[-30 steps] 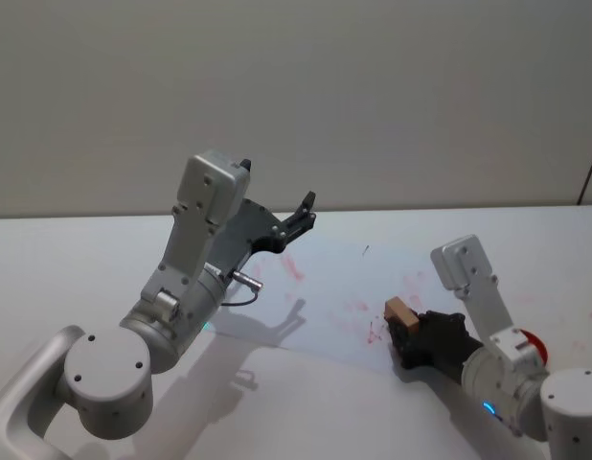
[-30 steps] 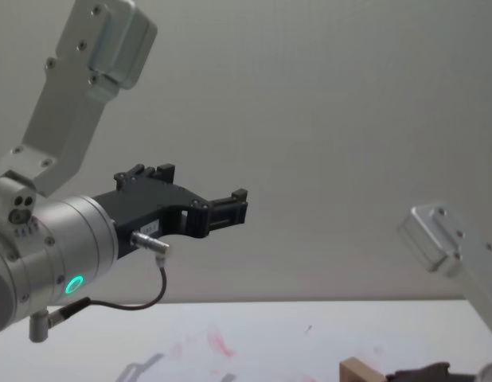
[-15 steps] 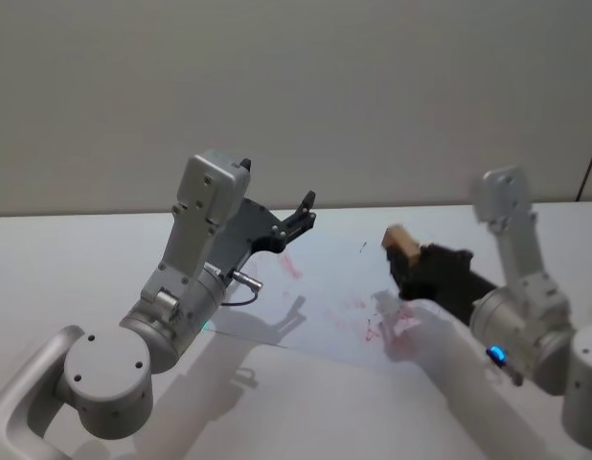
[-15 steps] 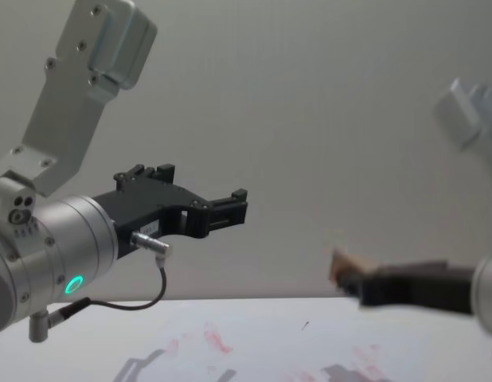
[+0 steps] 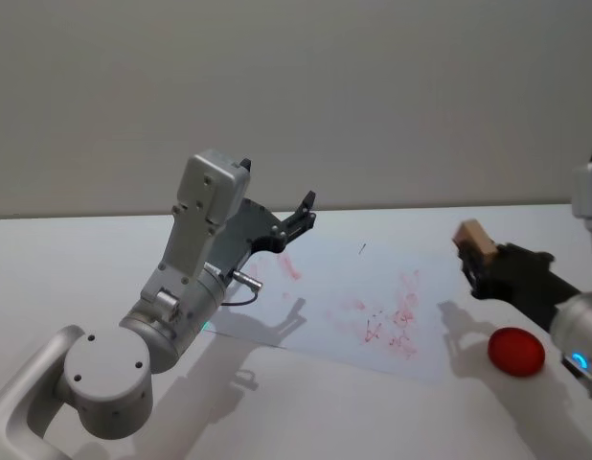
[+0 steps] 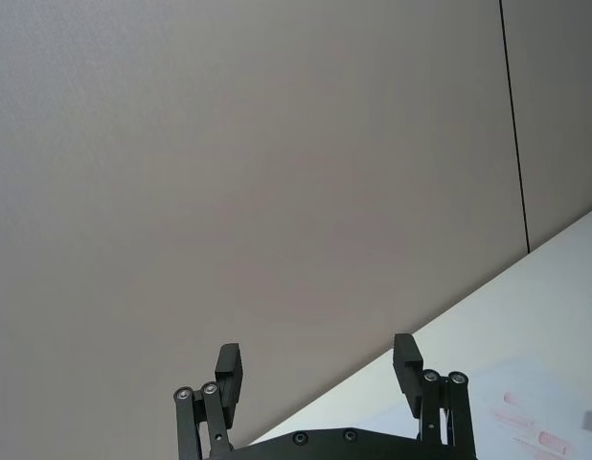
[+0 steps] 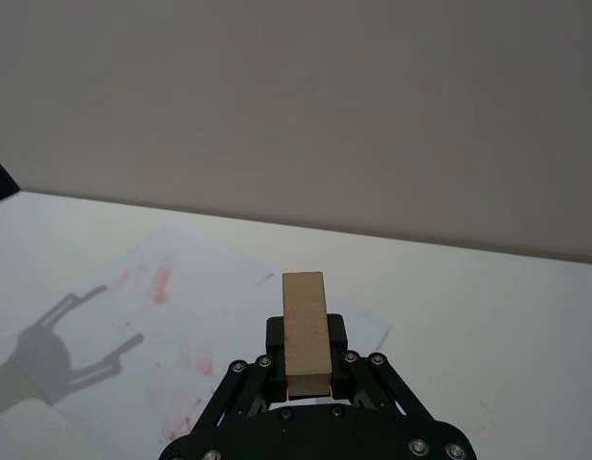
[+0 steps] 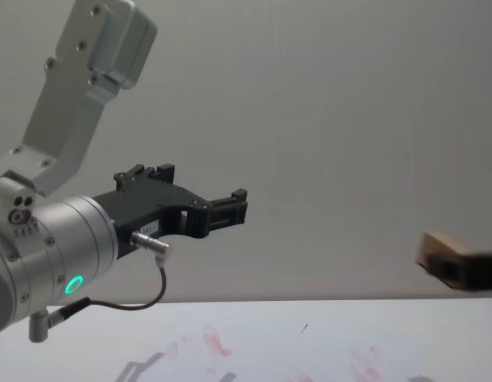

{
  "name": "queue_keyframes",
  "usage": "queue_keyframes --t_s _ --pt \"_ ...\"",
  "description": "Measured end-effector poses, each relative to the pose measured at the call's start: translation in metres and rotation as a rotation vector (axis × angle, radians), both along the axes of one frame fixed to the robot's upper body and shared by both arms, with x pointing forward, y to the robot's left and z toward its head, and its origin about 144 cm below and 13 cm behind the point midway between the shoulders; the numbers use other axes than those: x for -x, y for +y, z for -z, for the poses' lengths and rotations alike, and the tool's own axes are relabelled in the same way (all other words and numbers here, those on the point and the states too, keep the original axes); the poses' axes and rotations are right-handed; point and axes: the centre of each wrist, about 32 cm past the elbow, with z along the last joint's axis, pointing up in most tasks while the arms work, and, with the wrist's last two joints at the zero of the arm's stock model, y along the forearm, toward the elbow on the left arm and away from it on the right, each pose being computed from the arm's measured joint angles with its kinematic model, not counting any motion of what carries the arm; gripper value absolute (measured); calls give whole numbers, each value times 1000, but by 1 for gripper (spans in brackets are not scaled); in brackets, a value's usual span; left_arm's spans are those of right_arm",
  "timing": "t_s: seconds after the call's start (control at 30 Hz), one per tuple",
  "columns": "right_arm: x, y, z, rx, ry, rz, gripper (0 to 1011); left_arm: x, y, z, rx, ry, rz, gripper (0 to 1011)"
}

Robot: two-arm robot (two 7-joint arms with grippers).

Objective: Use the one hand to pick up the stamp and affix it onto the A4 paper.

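At the left of the head view the left gripper [image 5: 303, 210] is raised above the table's far side, its black fingers spread wide with nothing between them — the left wrist view shows the two fingertips [image 6: 229, 367] well apart against the bare wall. This arm looks parked and takes no part in the job.

In the middle of the head view lies the A4 paper [image 5: 325, 278], flat on the white table [image 5: 85, 259]. It carries smudgy red ink marks [image 5: 397, 316] toward its lower right area and a fainter streak near its upper left, plus a tiny dark speck near the far edge. So a print, by the look of it, is already on the sheet.

Toward the right edge of the head view the right gripper [image 5: 480, 264] is held up in the air, closed on the stamp [image 5: 473, 237] — the pale wooden block stands out from between the fingers in the right wrist view, clear of the sheet and past its right edge. Just below it, at the lower right of the frame, a round red ink pad [image 5: 516, 351] rests on the table.

My reading: pickup is done and stamping appears done too; what is left is either a fresh inking or setting the stamp down.
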Motion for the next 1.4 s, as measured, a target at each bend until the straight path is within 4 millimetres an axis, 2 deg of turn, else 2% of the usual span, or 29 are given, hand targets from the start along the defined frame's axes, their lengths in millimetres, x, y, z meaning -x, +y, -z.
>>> queue_keyframes --t_s 0.3,0.47,0.93,1.4 --pt "16 -29 8 69 48 32 217 0 0 0 0 0 0 1001" --pt "21 -38 12 95 66 34 217 0 0 0 0 0 0 1001" --pt "24 -50 24 160 118 23 217 0 0 0 0 0 0 1001" --pt "21 -50 36 206 160 -4 217 0 0 0 0 0 0 1001"
